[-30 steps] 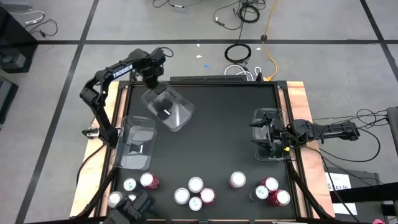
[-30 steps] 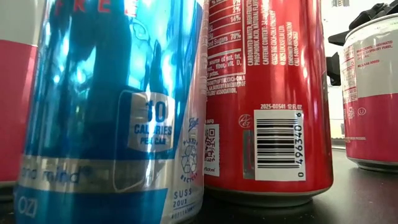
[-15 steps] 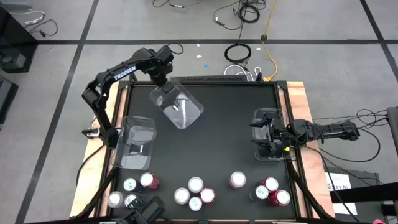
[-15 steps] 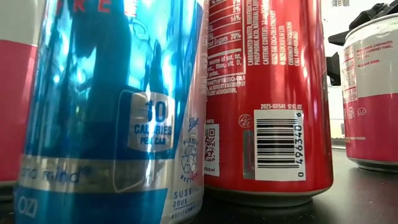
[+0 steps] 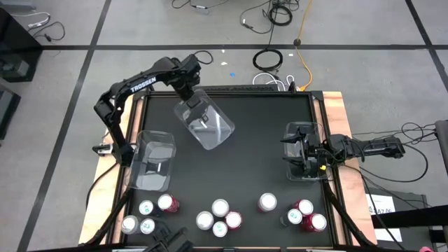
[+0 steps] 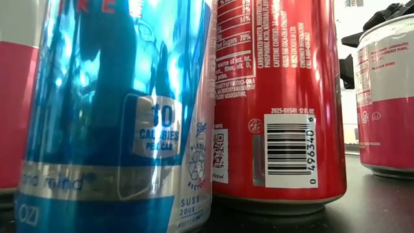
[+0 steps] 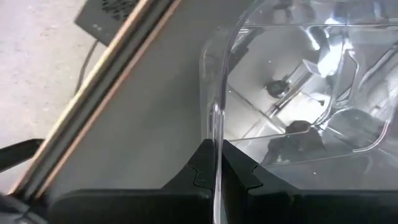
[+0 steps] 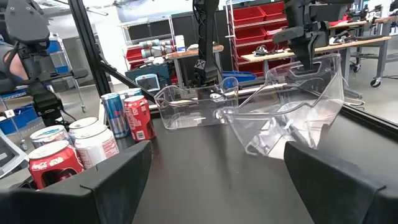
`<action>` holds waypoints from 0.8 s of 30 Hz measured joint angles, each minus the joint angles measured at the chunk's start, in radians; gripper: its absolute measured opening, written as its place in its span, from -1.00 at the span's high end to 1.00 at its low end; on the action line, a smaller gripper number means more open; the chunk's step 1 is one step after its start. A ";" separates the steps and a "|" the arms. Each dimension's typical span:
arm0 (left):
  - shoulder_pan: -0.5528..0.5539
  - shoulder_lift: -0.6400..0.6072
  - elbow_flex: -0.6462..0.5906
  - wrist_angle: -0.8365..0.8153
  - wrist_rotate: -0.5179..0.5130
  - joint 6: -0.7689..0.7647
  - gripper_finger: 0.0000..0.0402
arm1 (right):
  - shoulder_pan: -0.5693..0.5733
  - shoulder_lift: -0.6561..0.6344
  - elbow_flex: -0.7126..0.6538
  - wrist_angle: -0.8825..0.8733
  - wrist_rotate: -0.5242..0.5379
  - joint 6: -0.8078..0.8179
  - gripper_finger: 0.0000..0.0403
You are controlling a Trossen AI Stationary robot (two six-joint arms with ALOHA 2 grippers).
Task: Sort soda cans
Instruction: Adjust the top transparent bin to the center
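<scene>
Soda cans (image 5: 220,215) all sit in a loose row along the near edge of the table (image 5: 252,140), none in a bin yet. Judging by that, sorting proper hasn't begun; bins are being placed first.

Largest to smallest:
- Table: black top, far and middle area mostly bare.
- Left arm reaches over the far left part; left tool (image 7: 219,163) is clamped on the wall of a clear bin (image 5: 204,120), holding it tilted over the table's far-middle area. Left wrist view shows the bin's rim pinched between the fingers (image 7: 200,167).
- Second clear bin (image 5: 154,159) stands at the left edge, just above the left can cluster.
- Third clear bin (image 5: 305,150) at the right edge, with the right tool (image 5: 297,150) over it, jaws wide apart, nothing visibly gripped. Right arm waits there.
- Cans: cluster at left, group in the middle, group at right. Low view shows a blue can (image 6: 116,116) and a red can (image 6: 278,103) side by side, close to the lens.

Left to do: set the tilted bin down, then move every can. In the way: cans packed tightly, some touching, so picking one could knock its neighbour.
</scene>
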 joint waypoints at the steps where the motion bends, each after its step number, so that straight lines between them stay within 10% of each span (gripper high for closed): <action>1: -0.007 0.004 0.000 0.000 0.003 0.001 0.95 | 0.000 0.000 0.000 0.000 0.000 0.000 -0.78; 24: -0.273 0.236 0.272 -0.102 0.050 0.167 0.95 | 0.000 0.000 0.000 0.000 0.000 0.000 -0.78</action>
